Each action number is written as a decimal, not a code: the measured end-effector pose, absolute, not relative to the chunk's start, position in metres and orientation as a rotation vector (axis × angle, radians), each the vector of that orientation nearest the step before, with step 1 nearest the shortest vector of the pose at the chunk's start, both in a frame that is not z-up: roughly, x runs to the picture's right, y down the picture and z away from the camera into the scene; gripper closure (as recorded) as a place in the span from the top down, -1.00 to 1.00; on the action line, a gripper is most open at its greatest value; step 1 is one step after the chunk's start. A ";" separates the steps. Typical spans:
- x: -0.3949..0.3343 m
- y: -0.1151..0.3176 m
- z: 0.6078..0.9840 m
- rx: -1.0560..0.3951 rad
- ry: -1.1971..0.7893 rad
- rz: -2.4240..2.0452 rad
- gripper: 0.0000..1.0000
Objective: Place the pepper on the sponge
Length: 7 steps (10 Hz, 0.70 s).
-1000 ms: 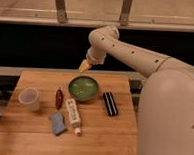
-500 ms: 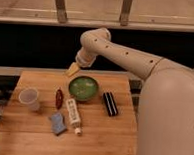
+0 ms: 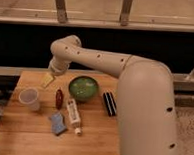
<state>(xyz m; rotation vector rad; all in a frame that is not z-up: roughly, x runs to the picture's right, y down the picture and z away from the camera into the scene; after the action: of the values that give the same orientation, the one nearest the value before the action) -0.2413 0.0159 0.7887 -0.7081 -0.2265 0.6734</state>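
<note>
At the back-left of the table: your gripper (image 3: 48,79), the yellowish tip of the white arm (image 3: 92,59), hangs above the light wooden table (image 3: 93,142). It is behind the cup and left of the bowl.
Gripper state: you cannot tell from this view whether it is spread or closed. You can see nothing carried in it, and it looks clear of the things below.
Pepper: the small, slender dark red pepper (image 3: 59,98) lies on the wood, in front of the gripper and slightly to its right, between the cup and the bowl.
Sponge: the small blue-grey rectangular sponge (image 3: 57,123) lies nearer the front edge. It is in front of the pepper and apart from it, just left of the bottle.
Change: half a second ago your gripper was higher and further right, behind the bowl's left rim. A second ago it was over the bowl's back edge. It has come left and down towards the pepper's side. The things on the table have kept their places.
Cup: the translucent plastic cup (image 3: 29,98) stands upright, just left of the pepper.
Bowl: the round green bowl (image 3: 83,88) sits right of the pepper.
Bottle: the white elongated bottle (image 3: 73,113) lies on its side with its white tip towards the front, its back end just beside the pepper.
Bar: the black ribbed bar (image 3: 109,103) lies right of the bowl.
In the way: the cup and the bottle flank the pepper closely. The white robot body (image 3: 148,110) hides the table's right side from you.
</note>
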 end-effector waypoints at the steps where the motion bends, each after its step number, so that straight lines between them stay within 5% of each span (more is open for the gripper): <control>1: -0.252 0.026 0.798 -0.719 -0.225 0.654 0.60; 7: -0.245 0.028 0.801 -0.710 -0.177 0.660 0.60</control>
<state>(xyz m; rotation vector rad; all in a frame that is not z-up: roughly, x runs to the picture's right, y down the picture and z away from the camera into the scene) -0.2454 0.0281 0.8007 -0.7104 -0.1774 0.6602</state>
